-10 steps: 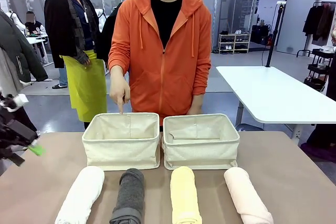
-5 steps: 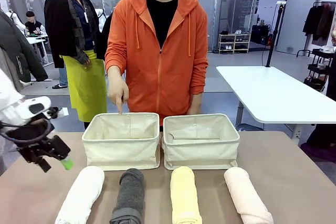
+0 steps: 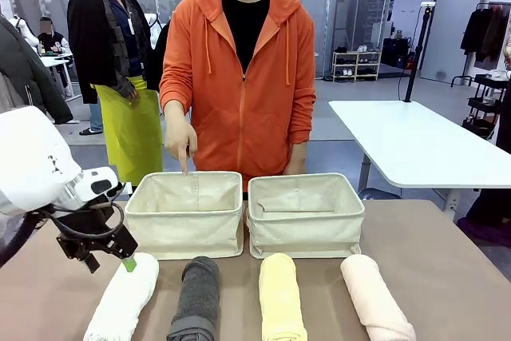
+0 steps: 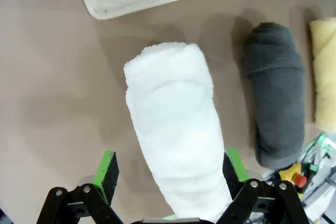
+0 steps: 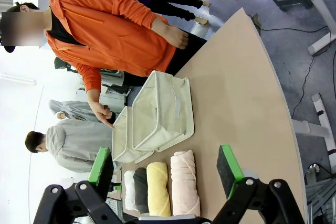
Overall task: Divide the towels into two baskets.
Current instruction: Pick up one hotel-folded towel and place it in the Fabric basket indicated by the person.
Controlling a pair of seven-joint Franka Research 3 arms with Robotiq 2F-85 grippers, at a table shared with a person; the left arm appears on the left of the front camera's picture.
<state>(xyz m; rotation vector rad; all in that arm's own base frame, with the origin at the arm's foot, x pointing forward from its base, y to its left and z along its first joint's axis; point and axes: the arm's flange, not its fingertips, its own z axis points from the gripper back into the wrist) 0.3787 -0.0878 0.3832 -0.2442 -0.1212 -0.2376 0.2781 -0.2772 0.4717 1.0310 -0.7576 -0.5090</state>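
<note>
Four rolled terry towels lie side by side along the near edge of the brown table: a fluffy white towel, a dark grey towel, a pale yellow towel and a pale pink towel, each a soft, thick cylinder. Behind them two boxy cream canvas baskets with limp fabric walls stand next to each other, the left basket behind the white and grey rolls, the right basket behind the yellow and pink

The left claw is spread wide over the far end of the white towel. In its wrist view the roll runs up between the two green pads, one on each side; whether they touch the cloth cannot be told, and nothing is gripped

The right claw hangs high above the table, jaws wide apart and empty

A person in an orange hoodie stands behind the baskets, one hand pointing a finger down at the left basket's far rim
</note>
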